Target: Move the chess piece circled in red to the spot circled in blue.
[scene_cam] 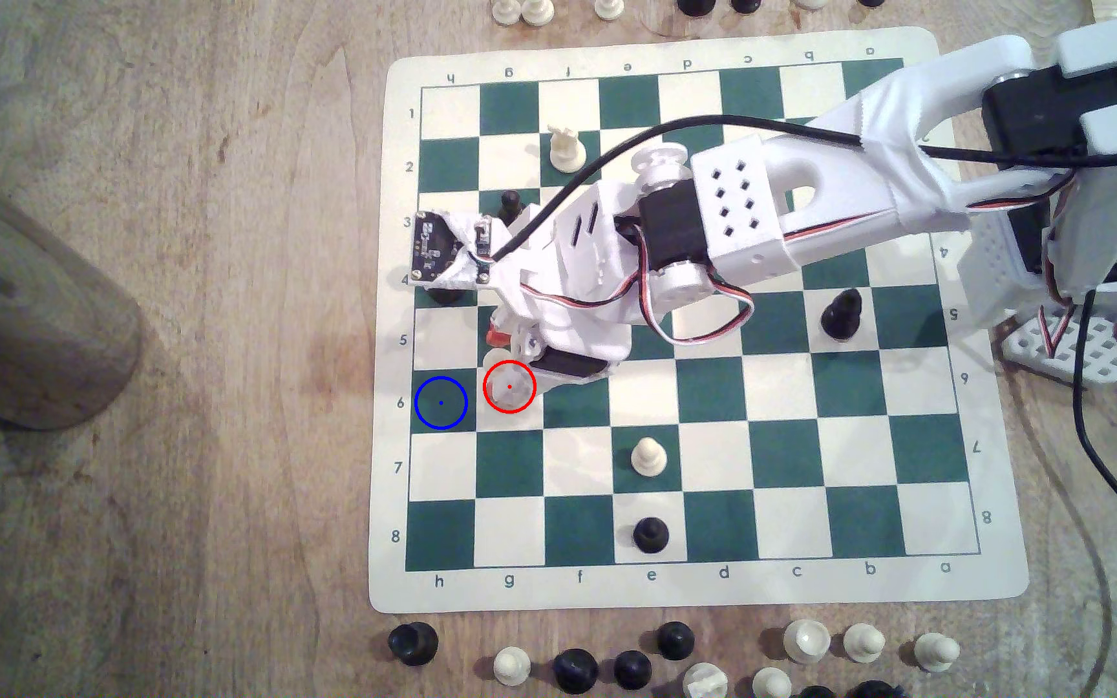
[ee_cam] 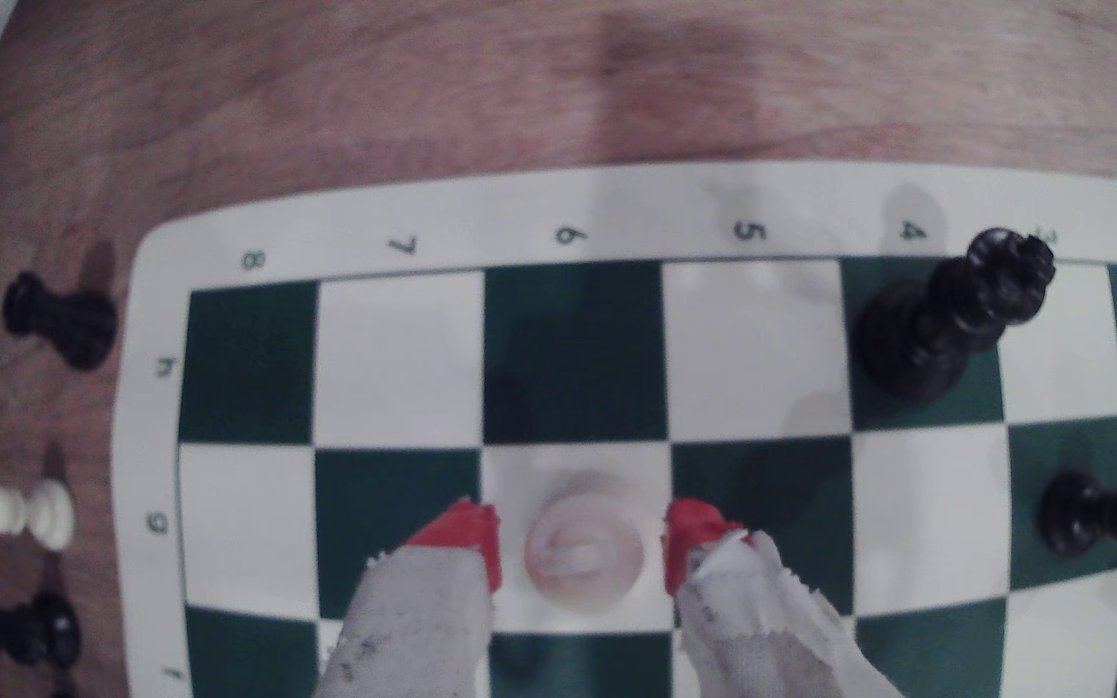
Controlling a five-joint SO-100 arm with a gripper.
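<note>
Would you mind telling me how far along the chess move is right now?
Done: the gripper has its red fingertips on either side of the cream chess piece, with gaps showing. In hand: the grasp, not yet closed. Left: lift the piece off its red-ringed white square and set it on the blue-ringed green square beside it.

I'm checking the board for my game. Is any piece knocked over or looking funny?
None has clearly fallen. The cream piece stands between the open gripper's red fingertips on its white square, next to the blue-ringed spot. One oddity: the tape on the fingers looks frayed and grubby.
</note>
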